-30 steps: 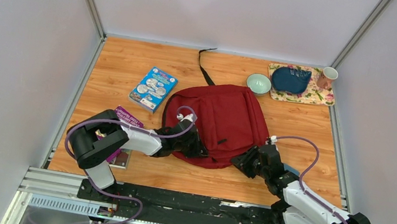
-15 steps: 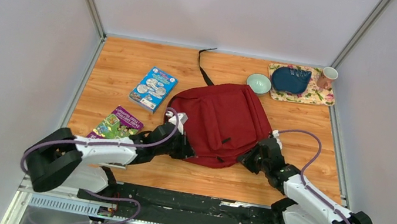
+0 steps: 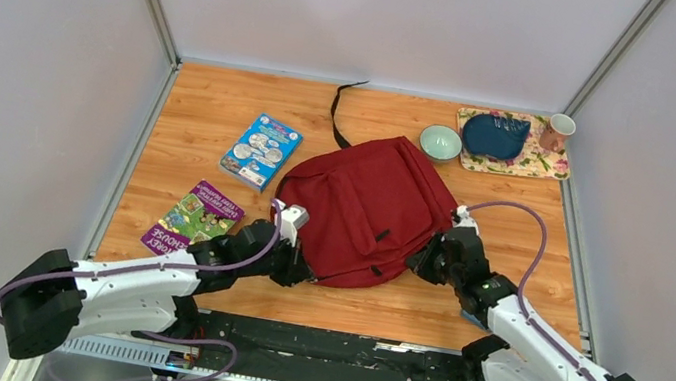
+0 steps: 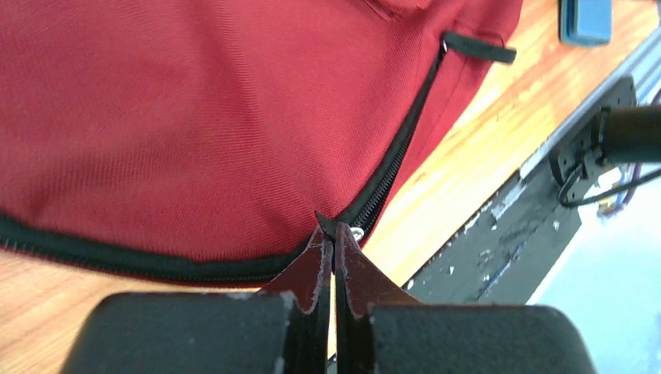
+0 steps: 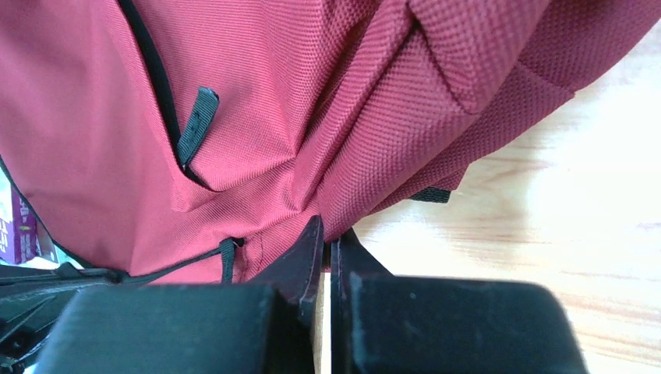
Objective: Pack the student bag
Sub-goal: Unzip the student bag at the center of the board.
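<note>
Two grippers are working at the near edge of one student bag [image 3: 367, 205]. The bag is lying flat in the middle of the wooden table [image 3: 216, 97], front side up.

The left gripper [image 4: 335, 234] is holding its fingers pressed together. A small black zipper tab [image 4: 319, 219] is sitting pinched between the tips, at the near left corner of the bag. The right gripper [image 5: 329, 230] is also closed, and it is clamping a fold of the red fabric at the bag's near right edge.

The left wrist view is showing what the top view does not. One black zipper [image 4: 399, 152] is running away from the fingertips, and one small blue flat thing [image 4: 586, 17] is lying on the wood beyond the bag. The right wrist view is showing one more black pull tab [image 5: 196, 125], lying on the front of the bag.

Only the top view is showing the rest. Two books are lying left of the bag, one purple book [image 3: 195, 218] nearer and one blue book [image 3: 261, 150] farther, both apart from it. One black strap [image 3: 338, 110] is stretching from the bag's far end toward the back wall. At the far right, one pale green bowl [image 3: 440, 142] is standing just beside the bag's far corner. Next to it, one flowered tray [image 3: 542, 164] is carrying one dark blue pouch [image 3: 494, 134], and one pink mug [image 3: 556, 132] is standing at its far right corner.
</note>
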{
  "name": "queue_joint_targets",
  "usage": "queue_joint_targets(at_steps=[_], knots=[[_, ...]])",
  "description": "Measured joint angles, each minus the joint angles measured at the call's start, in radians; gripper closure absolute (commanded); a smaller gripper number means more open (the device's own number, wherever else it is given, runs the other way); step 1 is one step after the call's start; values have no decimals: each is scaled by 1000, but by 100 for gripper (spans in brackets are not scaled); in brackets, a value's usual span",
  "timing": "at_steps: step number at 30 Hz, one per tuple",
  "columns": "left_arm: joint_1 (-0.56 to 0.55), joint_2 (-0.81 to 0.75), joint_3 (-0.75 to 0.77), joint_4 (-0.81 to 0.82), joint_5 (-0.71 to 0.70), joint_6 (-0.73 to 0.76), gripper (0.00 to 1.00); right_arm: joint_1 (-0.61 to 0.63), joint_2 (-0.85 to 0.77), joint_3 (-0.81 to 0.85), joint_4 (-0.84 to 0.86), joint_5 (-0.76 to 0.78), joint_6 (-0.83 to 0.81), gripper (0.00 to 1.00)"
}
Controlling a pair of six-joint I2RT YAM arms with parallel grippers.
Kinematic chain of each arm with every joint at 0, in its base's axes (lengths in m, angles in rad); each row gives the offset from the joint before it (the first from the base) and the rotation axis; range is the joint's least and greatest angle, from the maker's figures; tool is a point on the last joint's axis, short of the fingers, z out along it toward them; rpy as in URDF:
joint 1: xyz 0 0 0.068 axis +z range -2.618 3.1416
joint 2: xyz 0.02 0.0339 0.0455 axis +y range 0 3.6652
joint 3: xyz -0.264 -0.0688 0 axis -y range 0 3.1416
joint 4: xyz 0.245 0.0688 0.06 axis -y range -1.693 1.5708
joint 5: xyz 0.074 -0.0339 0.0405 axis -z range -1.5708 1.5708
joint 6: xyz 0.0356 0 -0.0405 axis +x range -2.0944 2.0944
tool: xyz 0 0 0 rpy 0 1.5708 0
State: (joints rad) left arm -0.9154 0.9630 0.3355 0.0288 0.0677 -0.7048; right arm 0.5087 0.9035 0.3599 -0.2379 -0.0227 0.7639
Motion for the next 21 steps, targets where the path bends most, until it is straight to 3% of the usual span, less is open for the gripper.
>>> queue_joint_targets(at_steps=[6, 11, 12, 14, 17, 20, 21], knots=[[-103, 41, -2, 20, 68, 44, 100, 0, 56, 58, 0, -27, -84, 100], [-152, 115, 6, 100, 99, 40, 100, 0, 211, 185, -18, -22, -144, 100], [-152, 140, 14, 118, 99, 37, 100, 0, 259, 224, -29, -16, -156, 89], [-152, 198, 40, 141, 92, 32, 100, -4, 366, 322, -69, -5, -178, 79], [-153, 299, 104, 174, 85, 20, 100, -25, 514, 478, -132, 15, -212, 35], [-154, 359, 147, 205, 80, 7, 100, -45, 526, 515, -154, 26, -234, 20], [-155, 369, 156, 213, 79, 6, 100, -48, 503, 506, -166, 27, -233, 20]])
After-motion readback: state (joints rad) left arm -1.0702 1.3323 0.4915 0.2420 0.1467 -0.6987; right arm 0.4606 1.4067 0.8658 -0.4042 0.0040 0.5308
